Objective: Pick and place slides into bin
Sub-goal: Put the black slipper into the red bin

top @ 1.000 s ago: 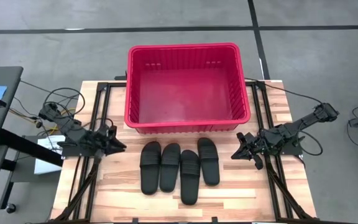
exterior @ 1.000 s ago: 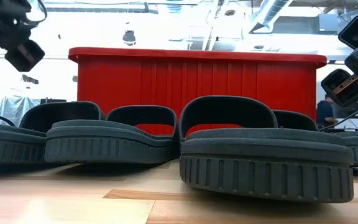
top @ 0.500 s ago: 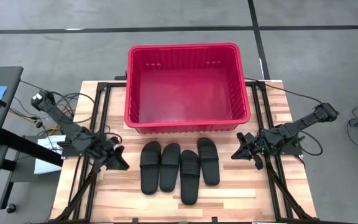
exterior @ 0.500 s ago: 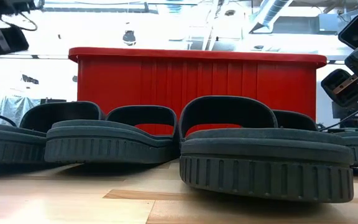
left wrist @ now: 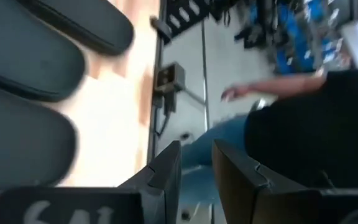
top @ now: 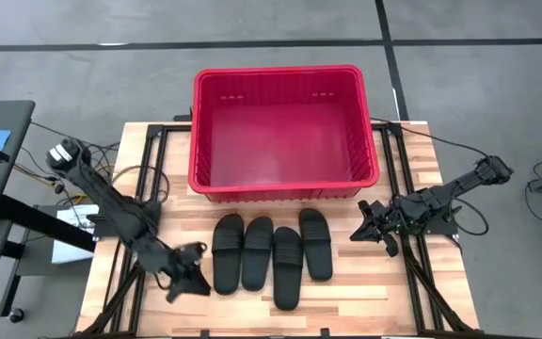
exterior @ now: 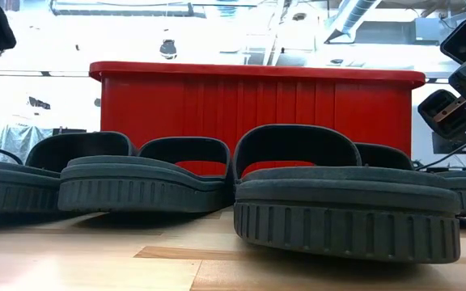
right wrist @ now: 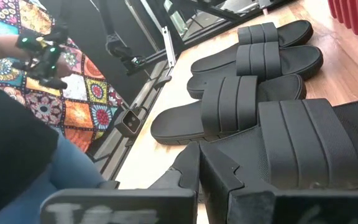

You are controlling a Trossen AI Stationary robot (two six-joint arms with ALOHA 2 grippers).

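Four black slides lie side by side, soles down, on the wooden table in front of the red bin [top: 283,184]: the leftmost slide [top: 228,252], a second slide [top: 257,252], a third slide [top: 287,266] set nearer, and the rightmost slide [top: 315,243]. My left gripper [top: 192,273] hovers just left of the leftmost slide's near end; its fingers [left wrist: 166,171] stand a little apart and hold nothing. My right gripper [top: 360,226] waits right of the slides, shut and empty [right wrist: 199,155].
The bin stands at the table's far middle with bare table between it and the slides. Black rails [top: 149,188] run along both table sides. A person in dark clothes [left wrist: 316,124] stands beyond the table's near edge and also shows in the right wrist view [right wrist: 17,143].
My left gripper has gone from the table's left side toward the near edge and rightward, ending beside the near end of the leftmost slide, with its arm stretched out further. The slides, the bin and my right arm have kept still.
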